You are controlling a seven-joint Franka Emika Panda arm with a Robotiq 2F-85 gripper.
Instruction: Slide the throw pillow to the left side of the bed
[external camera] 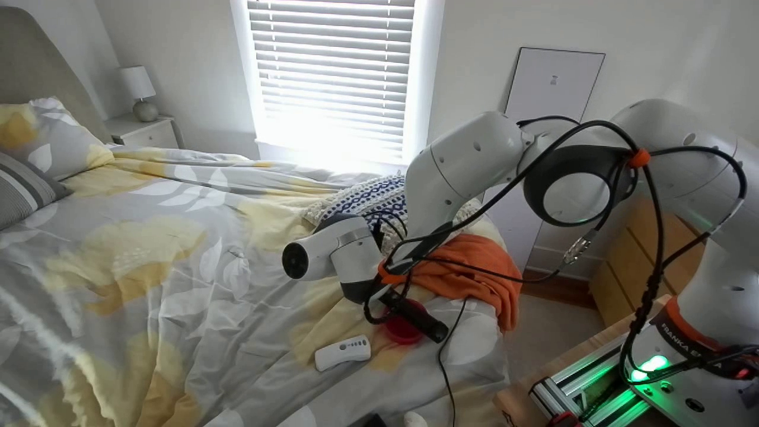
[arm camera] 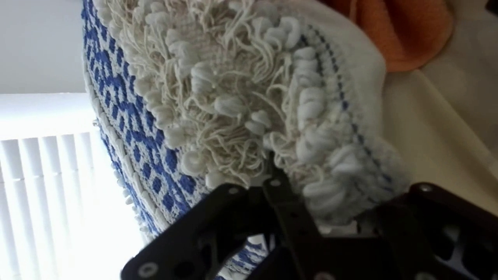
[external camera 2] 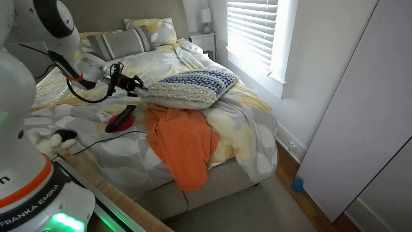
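Note:
The throw pillow, with navy-and-white patterned bands and shaggy cream tufts, shows in both exterior views [external camera: 369, 196] [external camera 2: 193, 86]. It lies near the foot of the bed [external camera: 195, 284], which also shows in an exterior view [external camera 2: 119, 164]. In the wrist view the pillow [arm camera: 229, 89] fills the middle. My gripper [external camera 2: 140, 87] is at the pillow's corner that faces the arm. In the wrist view my gripper [arm camera: 330, 184] has that tufted corner bunched between its fingers. One fingertip presses into the tufts; the other is in view across the corner.
An orange cloth [external camera: 468, 267] [external camera 2: 182, 145] lies beside the pillow and hangs over the bed's foot. A red round thing [external camera: 405, 326] under a black bar [external camera 2: 120, 119], a white remote [external camera: 343, 352] and a plush toy [external camera 2: 51, 143] lie nearby. A black cable [external camera 2: 106, 139] crosses the duvet.

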